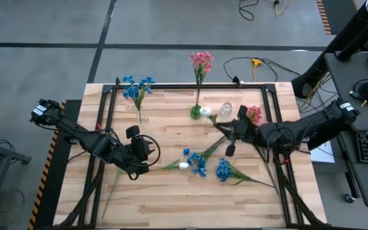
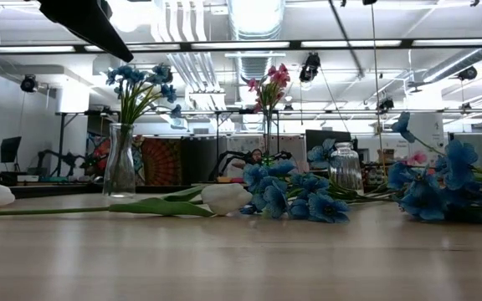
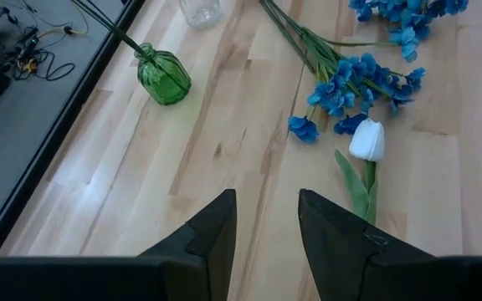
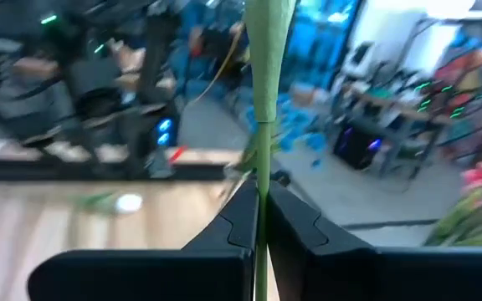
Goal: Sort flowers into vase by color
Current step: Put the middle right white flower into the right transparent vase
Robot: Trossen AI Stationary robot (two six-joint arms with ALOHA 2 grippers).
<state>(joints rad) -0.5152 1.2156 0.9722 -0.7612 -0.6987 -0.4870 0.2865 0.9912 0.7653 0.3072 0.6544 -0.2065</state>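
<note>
Near the table's back right, the right gripper [image 4: 260, 219] pinches a thin green flower stem [image 4: 266, 92] edge-on; slippage could drop it short of the clear jar [image 1: 225, 108]. Left gripper [image 3: 266, 221], fingers parted and empty, faces a white tulip [image 3: 367, 140].

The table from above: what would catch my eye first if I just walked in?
Probably the pink flowers standing tall in a green vase at the table's far edge, with blue flowers in a clear vase to their left. Then the right gripper, shut on a green stem, with loose blue sprigs mid-table.
</note>
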